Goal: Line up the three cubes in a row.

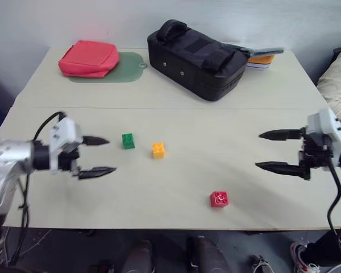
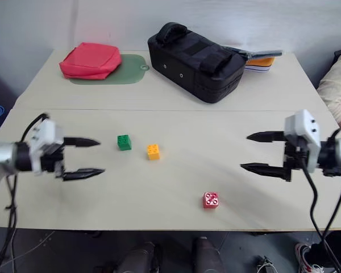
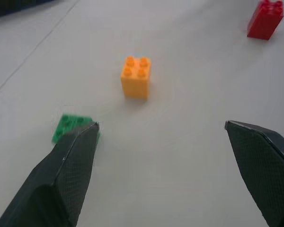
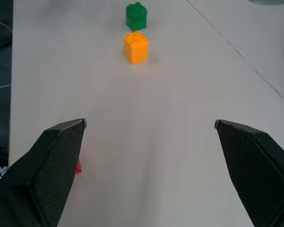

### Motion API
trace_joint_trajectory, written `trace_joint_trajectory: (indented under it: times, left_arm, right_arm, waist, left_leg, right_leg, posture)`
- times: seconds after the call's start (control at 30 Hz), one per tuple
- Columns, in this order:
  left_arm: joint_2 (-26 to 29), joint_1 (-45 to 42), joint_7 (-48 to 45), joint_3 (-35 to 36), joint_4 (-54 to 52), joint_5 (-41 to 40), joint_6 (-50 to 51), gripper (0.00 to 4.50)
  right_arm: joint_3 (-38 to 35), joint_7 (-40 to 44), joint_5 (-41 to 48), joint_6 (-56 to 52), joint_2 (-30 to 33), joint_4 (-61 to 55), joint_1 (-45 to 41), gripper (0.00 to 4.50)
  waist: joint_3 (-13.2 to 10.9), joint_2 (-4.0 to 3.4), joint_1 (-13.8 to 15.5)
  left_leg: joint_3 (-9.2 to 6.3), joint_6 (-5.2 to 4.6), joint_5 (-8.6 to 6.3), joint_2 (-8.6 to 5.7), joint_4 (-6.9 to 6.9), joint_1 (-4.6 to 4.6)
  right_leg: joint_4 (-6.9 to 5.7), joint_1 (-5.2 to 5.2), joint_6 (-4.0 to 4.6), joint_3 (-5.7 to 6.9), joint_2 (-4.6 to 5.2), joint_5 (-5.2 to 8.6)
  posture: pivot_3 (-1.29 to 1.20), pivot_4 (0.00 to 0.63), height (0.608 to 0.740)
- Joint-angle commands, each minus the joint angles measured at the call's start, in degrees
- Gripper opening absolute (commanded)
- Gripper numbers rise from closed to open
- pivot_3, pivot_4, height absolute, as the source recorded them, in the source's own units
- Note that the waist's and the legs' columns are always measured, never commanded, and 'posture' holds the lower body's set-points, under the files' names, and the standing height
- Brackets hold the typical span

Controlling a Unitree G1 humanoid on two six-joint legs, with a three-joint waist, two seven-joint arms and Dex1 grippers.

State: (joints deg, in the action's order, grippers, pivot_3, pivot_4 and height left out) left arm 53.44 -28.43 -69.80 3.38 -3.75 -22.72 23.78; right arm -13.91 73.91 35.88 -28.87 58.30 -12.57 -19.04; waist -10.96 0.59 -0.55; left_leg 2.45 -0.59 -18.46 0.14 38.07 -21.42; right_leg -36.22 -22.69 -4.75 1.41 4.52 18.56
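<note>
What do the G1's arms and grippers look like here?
Each arm is silver-grey metal ending in a white blocky wrist housing with a black section. The left gripper and right gripper each have two black, tapered, pointed fingers with a fine mesh texture. Black cables loop off both wrists.

Each arm ends in a white, boxy wrist housing with small dark screw holes, joined to a black motor block. The left pincer (image 1: 104,155) and right pincer (image 1: 271,151) have tapered black fingers with a fine mesh texture. Black cables loop from both wrists; the left forearm is silver-grey.
</note>
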Motion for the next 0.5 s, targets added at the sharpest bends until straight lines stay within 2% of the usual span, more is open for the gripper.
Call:
trace_joint_trajectory:
  times: [0.03, 0.17, 0.5]
  left_arm:
    - [-1.6, -7.3, -3.2, -6.4, 7.3, 5.2, -4.5, 4.50]
    - [-4.2, -15.8, -2.1, -9.7, 22.0, 11.7, -12.4, 4.50]
    - [-11.4, -28.5, -3.9, -12.6, 49.5, 18.9, -24.3, 4.50]
  right_arm:
    - [0.9, -2.7, 1.9, -1.2, -1.3, -4.8, -2.2, 4.48]
    - [2.5, -5.7, 1.6, -1.0, -3.6, -7.8, -3.1, 4.48]
    - [3.2, -7.4, 1.7, -0.9, -4.1, -9.6, -3.0, 4.48]
  waist:
    - [0.0, 0.01, 0.0]
    - [0.0, 0.02, 0.1]
    - [0.0, 0.06, 0.7]
  left_leg:
    - [0.03, -0.03, 0.02, -0.03, 0.05, 0.00]
    - [0.19, -0.09, 0.06, -0.01, 0.08, -0.01]
    - [0.20, -0.25, 0.06, -0.07, 0.28, -0.16]
  right_leg:
    - [-0.29, 0.00, -0.02, -0.02, -0.01, -0.01]
    - [-0.32, -0.07, -0.04, -0.13, -0.07, -0.02]
    - [-0.34, -0.11, -0.15, -0.11, -0.01, -0.08]
  posture:
    - [0.00, 0.150, 0.740]
    - [0.00, 0.150, 0.740]
    - [0.00, 0.150, 0.740]
